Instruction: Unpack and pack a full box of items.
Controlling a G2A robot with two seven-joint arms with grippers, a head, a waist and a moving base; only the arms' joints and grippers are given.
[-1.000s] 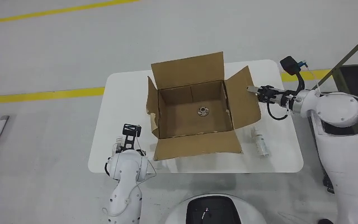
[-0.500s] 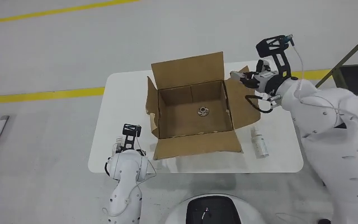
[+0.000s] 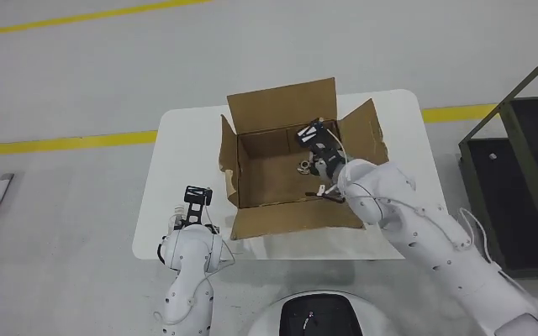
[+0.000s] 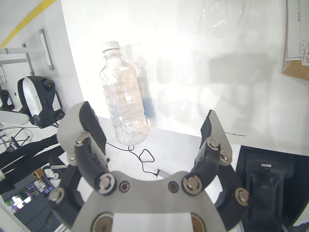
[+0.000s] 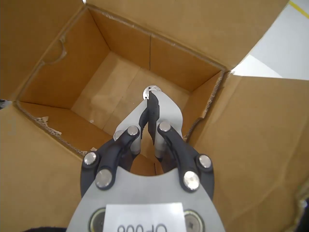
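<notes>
Looking down from the top camera, I'm seeing the cardboard box [image 3: 282,105] sitting on the white table [image 3: 185,143] with all four flaps folded outward. My right arm is reaching over the near right corner of the box. The right gripper [image 5: 149,97] is hanging inside the opening, pointing down at the floor of the box. Its fingers are clenched flat against each other with nothing between the pads. A small round metal part [image 5: 145,94] is lying on the box floor, showing just past the fingertips. I'm not able to tell whether the tips are touching it.

The left gripper [image 4: 150,113] is hovering at the near left edge of the table, well apart from the box, with its jaws spread wide and nothing in them. In front of it a clear plastic bottle [image 4: 123,97] is lying on its side on the table, white cap pointing away from the gripper and base sticking out past the table edge. A piece of clear plastic film [image 4: 217,5] is lying farther in on the tabletop, toward the box.
</notes>
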